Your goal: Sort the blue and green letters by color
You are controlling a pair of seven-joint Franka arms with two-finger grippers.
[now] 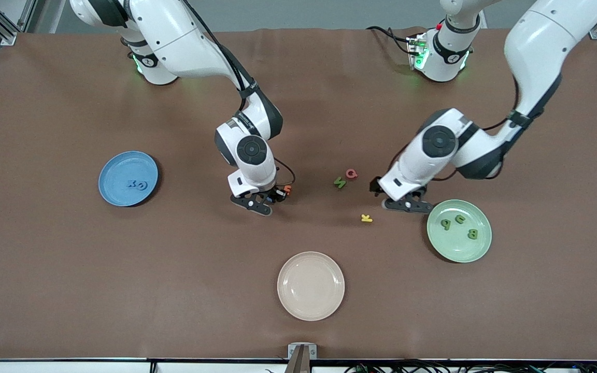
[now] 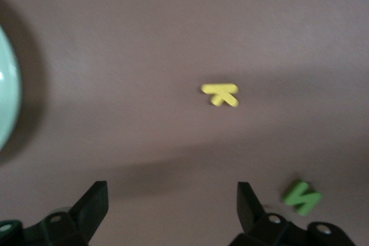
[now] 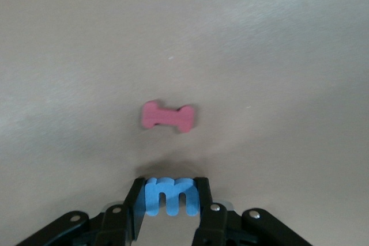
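While clamped in right gripper (image 3: 168, 200), blue letter (image 3: 170, 196) beside perhaps red letter (image 3: 168, 116).

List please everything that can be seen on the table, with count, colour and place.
Blue plate: one, blue, toward the right arm's end of the table; two blue letters lie on it.
Green plate: one, pale green, toward the left arm's end; three green letters lie on it.
Pink plate: one, pale pink, nearest to the front camera, nothing on it.
Green N: one, on the table beside the pink letter.
Yellow K: one, nearer to the front camera than the green N.
Dark red letter: one, on the table under the right gripper.
Blue letter: one, held between the right jaws.
Right gripper: shut on the blue letter, over the middle of the table.
Left gripper: open, over bare table beside the green plate.
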